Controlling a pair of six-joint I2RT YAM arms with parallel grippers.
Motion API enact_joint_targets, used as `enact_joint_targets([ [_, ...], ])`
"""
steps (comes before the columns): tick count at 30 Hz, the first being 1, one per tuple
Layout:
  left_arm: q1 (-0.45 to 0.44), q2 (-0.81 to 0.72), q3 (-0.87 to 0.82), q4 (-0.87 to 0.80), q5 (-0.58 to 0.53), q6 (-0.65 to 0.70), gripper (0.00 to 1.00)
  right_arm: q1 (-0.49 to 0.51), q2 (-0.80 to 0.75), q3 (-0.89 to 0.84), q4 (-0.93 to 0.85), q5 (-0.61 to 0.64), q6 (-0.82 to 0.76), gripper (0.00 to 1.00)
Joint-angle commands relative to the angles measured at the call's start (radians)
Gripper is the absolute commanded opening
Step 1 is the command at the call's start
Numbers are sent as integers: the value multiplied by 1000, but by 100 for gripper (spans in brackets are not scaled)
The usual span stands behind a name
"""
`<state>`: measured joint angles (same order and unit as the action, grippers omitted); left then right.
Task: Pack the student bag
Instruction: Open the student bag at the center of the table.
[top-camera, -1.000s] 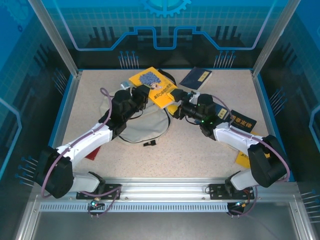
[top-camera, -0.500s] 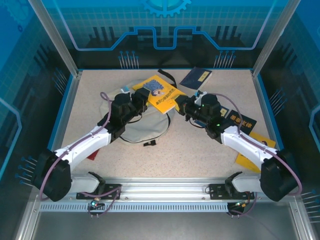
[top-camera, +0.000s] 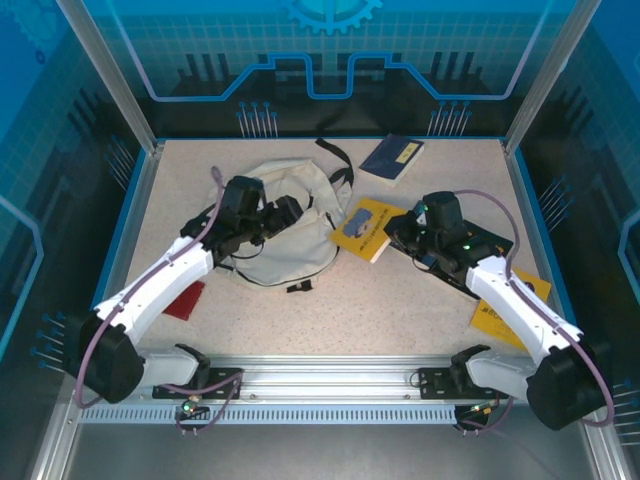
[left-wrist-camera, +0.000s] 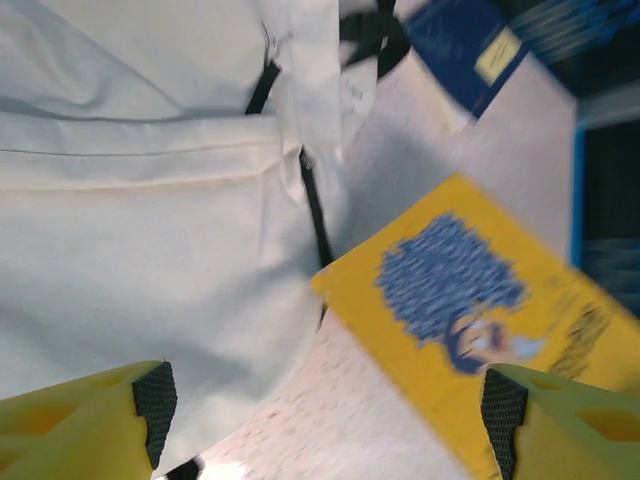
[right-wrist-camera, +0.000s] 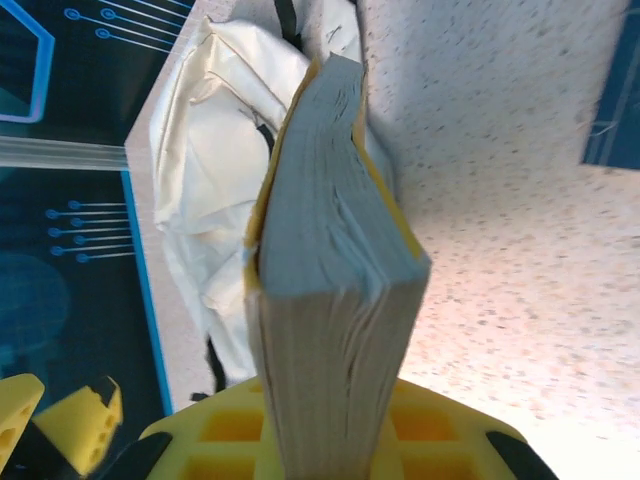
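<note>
Top external view: the speckled bench (top-camera: 400, 300) is fenced by a blue rim and metal posts, with open surface along its near strip in front of the arm bases and in the far left corner. The student bag (top-camera: 300, 250), a slumped cream backpack with black straps and zipper lines, lies left of centre, its straps trailing toward the far edge. The left end effector (top-camera: 283, 215) hangs over the bag's upper part; a second ago it was clenched at the yellow book (top-camera: 365, 228) on the bag, and now its fingers (left-wrist-camera: 150, 400) stand released and wide apart. That book has come off the bag and sits just right of it, one corner meeting the bag's edge, grasped by its open page-edge side in the right end effector (top-camera: 402, 235). A blue book (top-camera: 392, 156) lies near the far rim, another yellow book (top-camera: 505, 318) near the right rim, and a small red item (top-camera: 185, 300) beside the left arm
</note>
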<state>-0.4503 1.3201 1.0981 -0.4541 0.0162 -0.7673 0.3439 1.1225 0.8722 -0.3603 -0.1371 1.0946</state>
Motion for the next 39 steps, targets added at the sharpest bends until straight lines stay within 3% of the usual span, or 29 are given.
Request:
enact_joint_targets([
  [1, -43, 114, 114, -323, 2, 352, 82, -49, -66, 49, -99, -6, -161, 0],
  [10, -134, 394, 279, -415, 8, 617, 82, -115, -109, 27, -153, -37, -193, 0],
  [14, -152, 504, 342, -479, 51, 731, 74, -123, -101, 19, -157, -60, -185, 0],
  [27, -157, 661, 397, -564, -125, 828, 72, -125, -105, -10, -149, -65, -151, 0],
  [31, -156, 688, 418, -567, -124, 848, 57, -125, -108, -10, -151, -65, -145, 0],
  [35, -157, 700, 447, -576, -119, 859, 33, -122, -116, -13, -151, -67, -137, 0],
  [39, -156, 688, 483, -601, -72, 876, 23, -122, -125, -14, -159, -60, -137, 0],
])
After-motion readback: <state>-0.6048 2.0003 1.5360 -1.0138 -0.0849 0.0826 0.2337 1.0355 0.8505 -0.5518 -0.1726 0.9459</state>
